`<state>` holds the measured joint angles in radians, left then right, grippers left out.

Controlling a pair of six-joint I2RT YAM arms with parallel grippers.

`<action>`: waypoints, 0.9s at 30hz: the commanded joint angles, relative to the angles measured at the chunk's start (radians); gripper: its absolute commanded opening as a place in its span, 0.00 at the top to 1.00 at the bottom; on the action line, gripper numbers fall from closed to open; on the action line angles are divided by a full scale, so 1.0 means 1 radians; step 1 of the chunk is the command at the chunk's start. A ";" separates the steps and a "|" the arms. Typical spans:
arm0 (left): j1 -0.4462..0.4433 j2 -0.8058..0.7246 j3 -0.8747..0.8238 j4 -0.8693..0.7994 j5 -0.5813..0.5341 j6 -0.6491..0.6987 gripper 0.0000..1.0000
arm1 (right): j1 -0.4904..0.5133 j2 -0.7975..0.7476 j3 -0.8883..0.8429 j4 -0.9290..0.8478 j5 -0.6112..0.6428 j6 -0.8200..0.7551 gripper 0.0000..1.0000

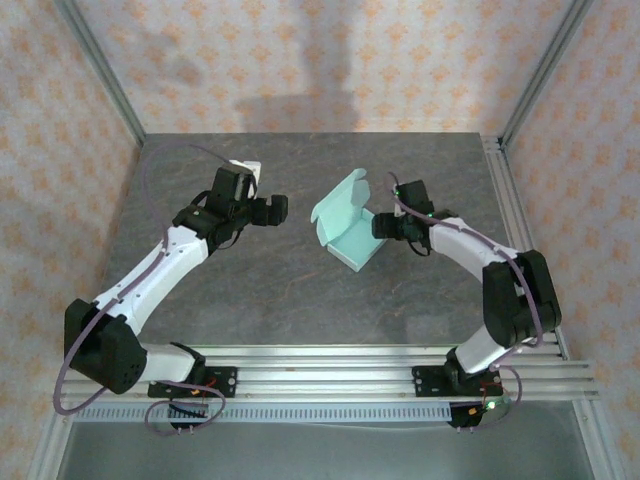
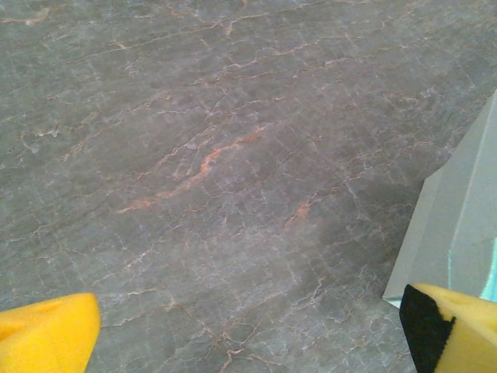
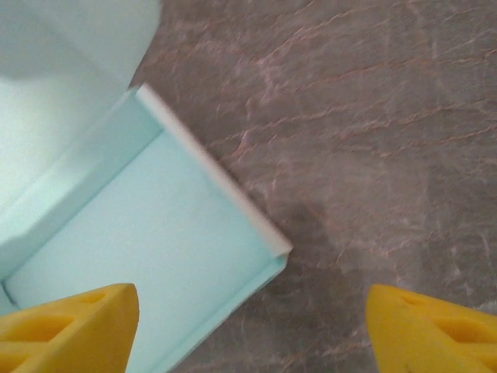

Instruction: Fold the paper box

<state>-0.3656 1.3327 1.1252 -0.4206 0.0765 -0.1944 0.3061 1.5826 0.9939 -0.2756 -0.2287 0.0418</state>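
The pale mint-blue paper box [image 1: 352, 240] sits on the dark stone table [image 1: 270, 290], a shallow tray with its lid flap [image 1: 343, 197] standing up at the back. In the right wrist view one corner of the paper box [image 3: 140, 233] lies between the yellow fingertips [image 3: 435, 330]. My right gripper [image 1: 384, 226] is open at the box's right side, and the right gripper [image 3: 252, 330] has one finger over the tray floor. My left gripper [image 1: 272, 210] is open, a short way left of the box. Between the left gripper [image 2: 248, 342] fingers lies bare table, with the box wall [image 2: 458, 225] at the right edge.
Aluminium rails [image 1: 320, 365] run along the near edge where both arm bases are bolted. Metal frame posts [image 1: 100, 70] stand at the back corners before patterned walls. A metal strip [image 1: 510, 200] borders the table's right side.
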 commanded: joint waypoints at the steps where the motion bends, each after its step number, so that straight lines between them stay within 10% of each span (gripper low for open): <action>1: 0.008 -0.011 0.002 0.043 0.029 -0.038 0.00 | -0.041 0.073 0.065 0.076 -0.148 0.044 0.30; 6: 0.010 -0.035 -0.046 0.044 0.047 -0.057 0.00 | -0.051 0.184 0.155 0.043 -0.203 0.044 0.47; 27: 0.036 0.005 -0.057 0.087 0.073 -0.049 0.00 | 0.089 -0.092 -0.127 0.112 -0.190 0.361 0.54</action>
<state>-0.3424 1.3243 1.0702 -0.3748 0.1287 -0.2363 0.3763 1.5570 0.8898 -0.1925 -0.4274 0.3584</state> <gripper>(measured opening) 0.998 0.454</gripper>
